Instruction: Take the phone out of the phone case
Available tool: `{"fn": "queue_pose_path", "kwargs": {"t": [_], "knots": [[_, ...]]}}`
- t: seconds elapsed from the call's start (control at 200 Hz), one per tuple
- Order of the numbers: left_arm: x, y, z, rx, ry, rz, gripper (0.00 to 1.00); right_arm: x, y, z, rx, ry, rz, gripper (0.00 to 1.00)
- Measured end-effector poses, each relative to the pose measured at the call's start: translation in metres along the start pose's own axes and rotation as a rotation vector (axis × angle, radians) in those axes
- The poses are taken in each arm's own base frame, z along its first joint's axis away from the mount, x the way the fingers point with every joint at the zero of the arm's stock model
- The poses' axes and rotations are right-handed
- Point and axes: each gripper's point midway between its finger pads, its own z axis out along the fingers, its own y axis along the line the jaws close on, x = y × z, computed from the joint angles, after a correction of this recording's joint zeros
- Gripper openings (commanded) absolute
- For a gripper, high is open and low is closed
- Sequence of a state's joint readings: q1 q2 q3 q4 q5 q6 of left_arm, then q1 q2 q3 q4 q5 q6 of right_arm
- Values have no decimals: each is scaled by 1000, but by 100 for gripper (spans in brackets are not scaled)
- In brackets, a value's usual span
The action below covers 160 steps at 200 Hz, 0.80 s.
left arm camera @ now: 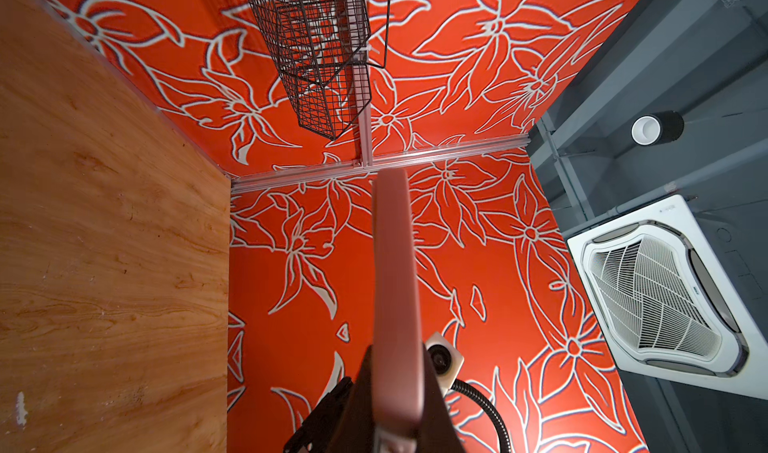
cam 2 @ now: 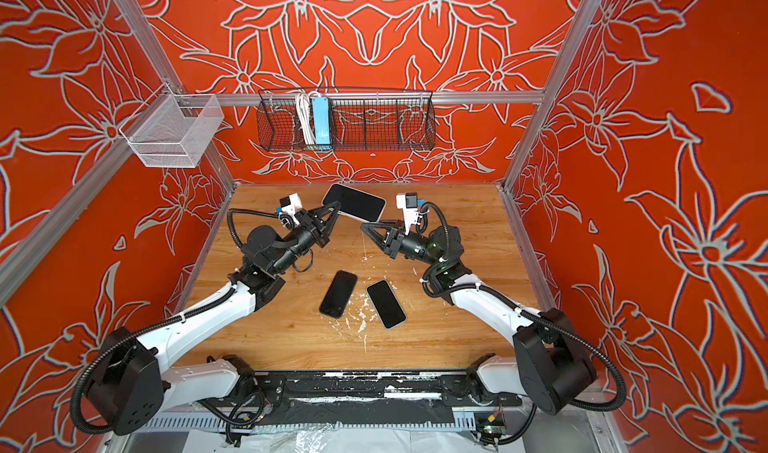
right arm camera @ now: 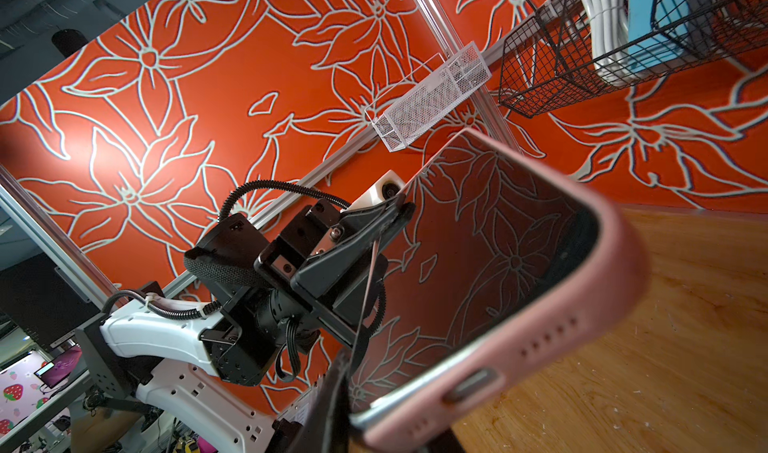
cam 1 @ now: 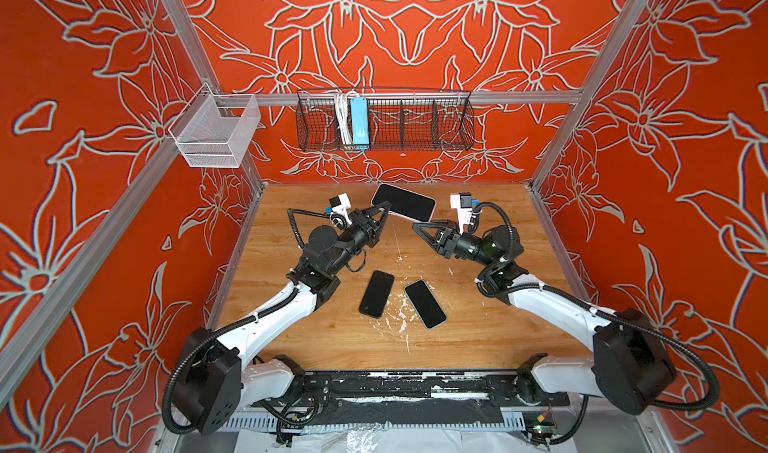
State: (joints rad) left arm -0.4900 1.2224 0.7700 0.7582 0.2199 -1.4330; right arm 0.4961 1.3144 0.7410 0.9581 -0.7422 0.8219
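The phone (cam 1: 403, 201) in its pink case (right arm camera: 590, 318) hung above the table's (cam 1: 478, 326) far end, clamped in my left gripper (cam 1: 387, 207); my right gripper (cam 1: 417, 225) showed no clear grip, and hard prying could wrench it free.

Three phones (cam 1: 403, 201) (cam 1: 376, 293) (cam 1: 425, 304), one pink case (right arm camera: 615, 272), two wire baskets (cam 1: 216, 133) (cam 1: 415, 126), one power strip (cam 1: 358, 120), two arms (cam 1: 270, 318) (cam 1: 552, 305)

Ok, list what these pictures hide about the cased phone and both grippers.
Right gripper: jaw opening and any contact with the pink phone case unclear; too small in both top views, fingers cut off by the right wrist view's edge.
Case back: faces away from the top views; left wrist view shows only its side.
Left gripper: contact spots hidden behind the case, left wrist view.
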Motion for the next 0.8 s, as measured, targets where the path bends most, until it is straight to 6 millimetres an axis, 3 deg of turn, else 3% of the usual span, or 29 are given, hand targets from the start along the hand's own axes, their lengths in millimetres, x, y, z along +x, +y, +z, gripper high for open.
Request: {"fn": "queue_pose_path", "kwargs": {"t": [0.44,0.801], "knots": [[0,-2,0,6,0,-7,0,0,2,0,-10,1,5,4],[-2,3,0,-10,-12,-59,0,1,-4,2,-11,-2,-14,0]]}}
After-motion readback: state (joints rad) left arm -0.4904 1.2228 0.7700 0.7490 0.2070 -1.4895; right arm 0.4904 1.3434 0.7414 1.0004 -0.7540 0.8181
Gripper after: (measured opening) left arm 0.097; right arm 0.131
